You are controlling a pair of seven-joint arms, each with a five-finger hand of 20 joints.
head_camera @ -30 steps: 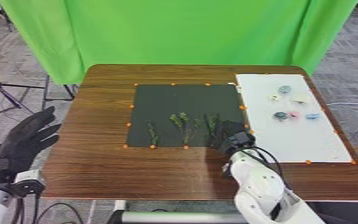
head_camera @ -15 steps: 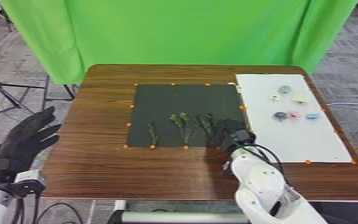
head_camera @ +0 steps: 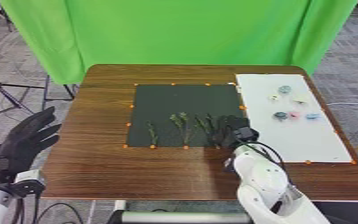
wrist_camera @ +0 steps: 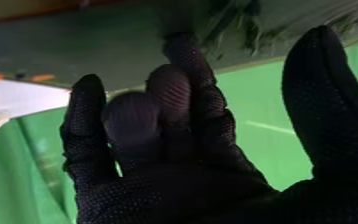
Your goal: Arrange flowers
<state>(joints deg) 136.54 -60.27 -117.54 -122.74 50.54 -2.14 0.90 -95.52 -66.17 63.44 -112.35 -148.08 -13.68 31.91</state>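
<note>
Lining up on the green stems [head_camera: 177, 119].
We're holding the right hand [wrist_camera: 184, 192] beside them, thumb wide, fingers empty, likely for a pinch. We're parking the left hand [head_camera: 24, 140], fingers straight, clear. We're using dark mat [head_camera: 171, 100] for stems, white sheet [head_camera: 278, 142] for blossoms [head_camera: 294, 115], presumably for sorting.

You can't read any txt, labels, brands, nos. or signs in either view.
</note>
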